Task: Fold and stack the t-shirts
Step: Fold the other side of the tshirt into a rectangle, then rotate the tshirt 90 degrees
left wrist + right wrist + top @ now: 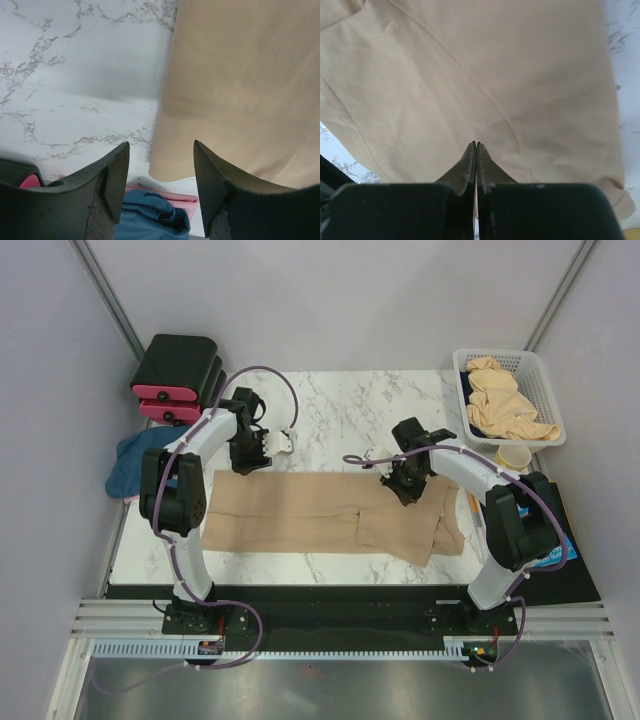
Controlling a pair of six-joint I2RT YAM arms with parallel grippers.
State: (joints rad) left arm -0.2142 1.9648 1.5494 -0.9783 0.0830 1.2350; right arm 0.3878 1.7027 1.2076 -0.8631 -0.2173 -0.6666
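Top external view: a marble table [340,405] is shown, and black-and-pink boxes [175,380] are stacked beyond the left pincer [248,455], toward its outer side at the table's far corner. A blue shirt [135,462] is bunched at the table's edge, further out from that pincer on the same side, and a pink cloth [172,199] is seen under it from the left wrist. Well out to the outer side of the right pincer [405,488], a white mesh basket [548,390] is set at the far corner. Heaped tan shirts [500,400] are held in it, and a pale cup [513,457] is placed just in front of it. The far edge of the tan t-shirt [300,515] is partly covered by the two wrists. The left pincer's fingers are spread wide above the shirt's corner and the bare marble beside it. The right pincer's fingers are pressed together with their tips down at the cloth; whether a fold is caught between them cannot be told. The tan t-shirt is laid flat across the table's near half, stretched from one pincer to the other. It is mostly smooth, with a stitched hem seen along its edge and overlapped layers toward the right pincer.
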